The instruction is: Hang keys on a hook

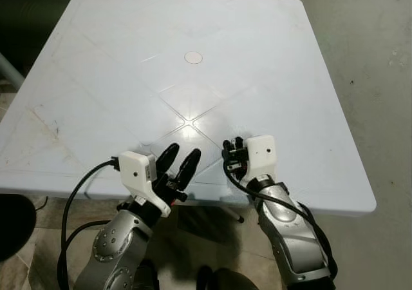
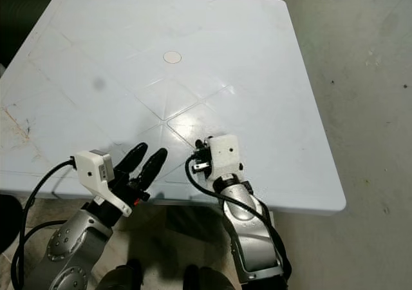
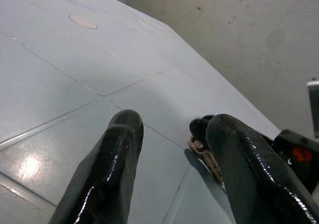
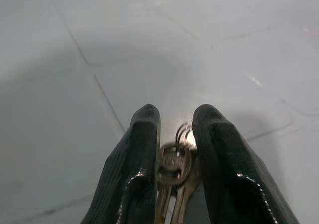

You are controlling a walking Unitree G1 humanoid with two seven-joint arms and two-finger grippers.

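A bunch of brass keys (image 4: 174, 169) on a metal ring sits between the two black fingers of my right gripper (image 4: 175, 119), which is shut on it. That gripper (image 1: 232, 145) hovers low over the near edge of the white table (image 1: 129, 77), fingers pointing away from me. My left gripper (image 1: 182, 154) stands open just to its left, at the table's front edge, with nothing between its fingers (image 3: 119, 149). In the left wrist view the keys (image 3: 202, 152) show beside the right gripper's black fingertips.
The table has a small round plug (image 1: 193, 57) at its middle and faint diagonal seams. Bare concrete floor (image 1: 373, 58) lies to the right. A dark round object (image 1: 13, 222) sits on the floor at the lower left.
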